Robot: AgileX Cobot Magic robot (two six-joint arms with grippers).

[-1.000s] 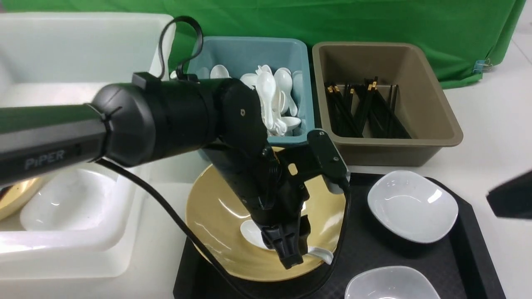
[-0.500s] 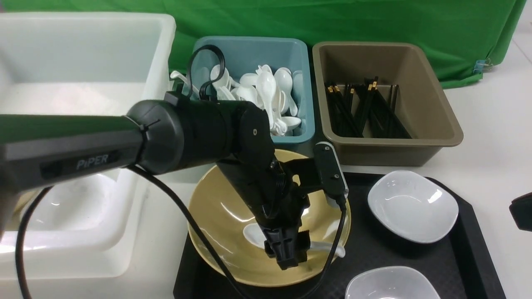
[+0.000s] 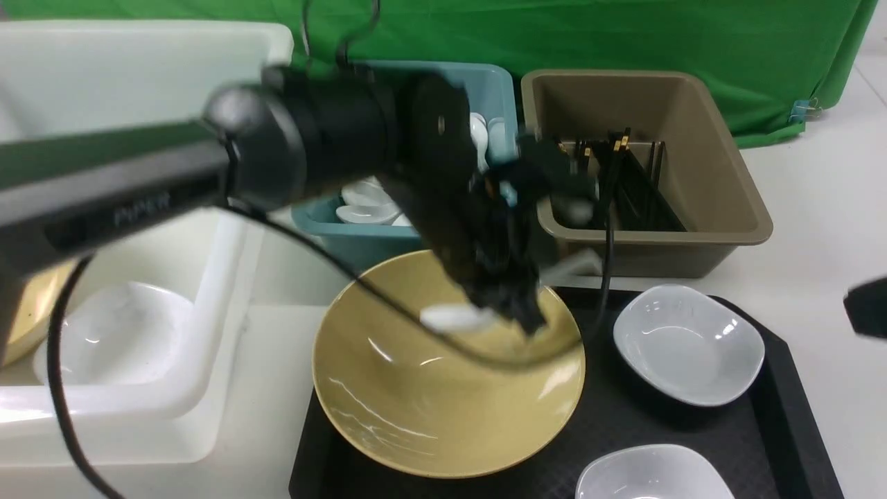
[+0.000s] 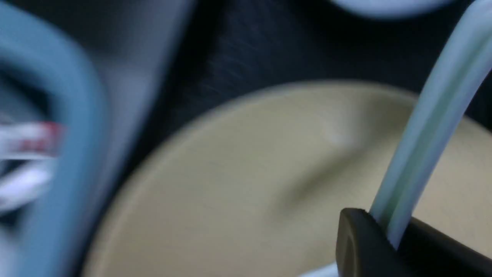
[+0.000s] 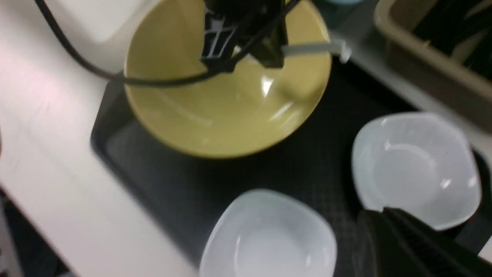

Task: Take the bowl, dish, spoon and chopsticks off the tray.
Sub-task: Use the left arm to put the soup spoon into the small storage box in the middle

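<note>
With its fingers closed on the spoon (image 3: 457, 317), the left gripper (image 3: 530, 322) holds it above the yellow bowl (image 3: 450, 416), which sits on the black tray (image 3: 804, 416). The right gripper's fingers (image 5: 388, 238) are shut, while two white dishes (image 3: 688, 345) (image 3: 651, 475) also rest on the tray, beside the bowl.

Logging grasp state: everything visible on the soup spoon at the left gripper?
The soup spoon is glossy white, plastic- or ceramic-looking, with an oval scoop and a short, thick, grooved handle curling at its end. The left gripper is closed on it near the middle, scoop and handle sticking out on opposite sides. It hangs above the mustard-yellow bowl, its handle end reaching past the rim. No damage shows, though the front view blurs it.
</note>
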